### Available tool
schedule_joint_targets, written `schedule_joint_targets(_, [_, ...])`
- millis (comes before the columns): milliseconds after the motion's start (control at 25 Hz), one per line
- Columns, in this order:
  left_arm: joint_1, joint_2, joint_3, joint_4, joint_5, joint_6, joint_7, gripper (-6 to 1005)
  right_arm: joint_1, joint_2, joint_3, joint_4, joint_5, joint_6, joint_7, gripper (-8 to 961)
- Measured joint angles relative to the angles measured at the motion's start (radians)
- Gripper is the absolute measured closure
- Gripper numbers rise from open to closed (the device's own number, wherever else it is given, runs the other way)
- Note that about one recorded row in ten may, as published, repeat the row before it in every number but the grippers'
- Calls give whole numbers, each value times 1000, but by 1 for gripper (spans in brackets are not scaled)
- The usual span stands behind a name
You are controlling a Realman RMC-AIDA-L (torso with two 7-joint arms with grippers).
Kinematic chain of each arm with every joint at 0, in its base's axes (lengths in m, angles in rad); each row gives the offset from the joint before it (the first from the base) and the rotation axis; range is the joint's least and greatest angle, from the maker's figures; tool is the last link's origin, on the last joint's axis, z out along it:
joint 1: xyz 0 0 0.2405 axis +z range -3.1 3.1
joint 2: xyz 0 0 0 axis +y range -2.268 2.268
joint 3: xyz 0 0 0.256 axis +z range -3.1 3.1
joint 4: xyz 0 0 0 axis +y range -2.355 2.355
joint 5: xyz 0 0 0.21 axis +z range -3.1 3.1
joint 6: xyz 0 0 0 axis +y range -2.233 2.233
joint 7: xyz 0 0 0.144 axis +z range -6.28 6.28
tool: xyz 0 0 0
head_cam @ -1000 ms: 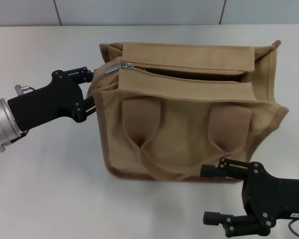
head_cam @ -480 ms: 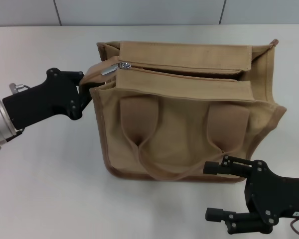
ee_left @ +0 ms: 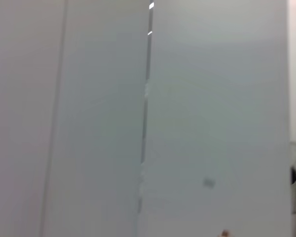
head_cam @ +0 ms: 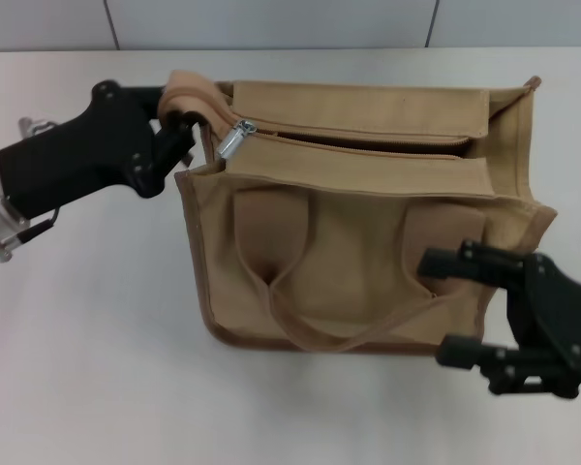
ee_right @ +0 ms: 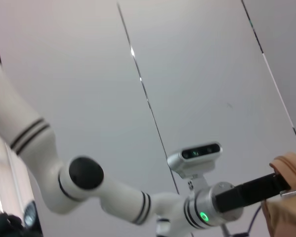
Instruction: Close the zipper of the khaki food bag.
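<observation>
Two grippers are in play. The black left gripper (head_cam: 179, 124) pinches a fold of tan fabric at the far-left top corner of the boxy khaki canvas food bag (head_cam: 358, 252), which sits mid-table, just beside the silver metal slider (head_cam: 233, 139) of the long tan zipper (head_cam: 368, 143). The zipper looks unclosed, so this seems the bracing step. The black right gripper (head_cam: 470, 308), fingers spread and empty, hovers at the bag's near-right corner; next it must reach the slider. The left wrist view shows only wall, so the pinch itself is hard to make out
</observation>
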Motion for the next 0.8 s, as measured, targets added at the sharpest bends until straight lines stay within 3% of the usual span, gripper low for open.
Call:
schedule_joint_targets(240, [-34,-4,4,-6,0,25,-7,993,74,-7,24,-13,17,-7,174,216])
schedule_joint_targets(800, [-30,-3,4,-16,-11,50,5,981,287,-29,0,-165,33,92,608,228])
